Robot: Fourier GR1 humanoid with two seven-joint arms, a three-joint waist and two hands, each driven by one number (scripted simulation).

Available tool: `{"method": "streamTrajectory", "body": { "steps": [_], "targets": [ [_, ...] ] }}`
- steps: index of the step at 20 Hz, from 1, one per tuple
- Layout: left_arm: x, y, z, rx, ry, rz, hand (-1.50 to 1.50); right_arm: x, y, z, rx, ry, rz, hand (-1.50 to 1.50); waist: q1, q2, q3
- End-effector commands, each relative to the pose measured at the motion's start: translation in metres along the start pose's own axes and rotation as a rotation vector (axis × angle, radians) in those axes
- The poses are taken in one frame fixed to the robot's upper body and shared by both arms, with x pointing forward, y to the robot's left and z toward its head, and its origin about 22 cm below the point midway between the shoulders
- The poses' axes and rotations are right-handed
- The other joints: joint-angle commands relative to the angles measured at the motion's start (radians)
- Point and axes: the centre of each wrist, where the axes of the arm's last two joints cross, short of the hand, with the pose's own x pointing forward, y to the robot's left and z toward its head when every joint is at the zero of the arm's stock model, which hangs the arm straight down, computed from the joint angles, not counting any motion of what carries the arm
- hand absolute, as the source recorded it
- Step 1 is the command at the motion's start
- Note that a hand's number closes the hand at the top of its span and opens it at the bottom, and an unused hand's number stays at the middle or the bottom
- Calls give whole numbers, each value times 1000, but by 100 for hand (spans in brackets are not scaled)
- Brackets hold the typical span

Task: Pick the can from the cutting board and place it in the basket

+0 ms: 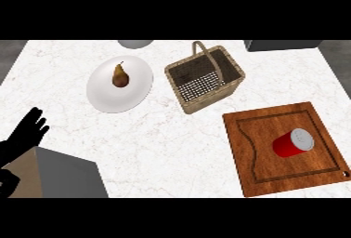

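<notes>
A red can (293,143) with a silver top stands upright on the wooden cutting board (260,158) at the right of the counter. A wicker basket (185,100) with a handle stands beyond the board, at the upper middle, with nothing in it. My left hand (26,132) shows at the left edge, open with fingers up, far from the can and resting. My right hand is in no view.
A white plate (103,95) with a brown pear (120,75) sits left of the basket. A grey box (65,176) lies at the lower left by my left forearm. A grey round object (135,43) and a dark block (282,45) stand at the far edge.
</notes>
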Motion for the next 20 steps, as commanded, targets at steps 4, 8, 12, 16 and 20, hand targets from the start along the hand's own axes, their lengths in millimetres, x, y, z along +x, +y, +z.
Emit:
{"method": "streamTrajectory", "body": {
  "steps": [4,8,12,16,20],
  "targets": [
    [16,-12,-49,26,-91,-16,0,-37,28,6,11,-64,-63,-150,-9,11,-36],
    [5,-18,-45,-22,-88,-20,0,-65,77,-14,-41,-73,-83,-150,16,11,-35],
    [3,-6,-56,-27,-80,-19,0,-71,115,-32,-73,-111,-93,-150,16,7,-38],
    [12,-15,-68,-43,-95,-36,0,-95,147,-47,-101,-113,-178,-150,31,10,-37],
    [14,-15,-71,-40,-86,-24,0,-94,157,-58,-62,-68,-147,-150,41,3,-38]
  ]
}}
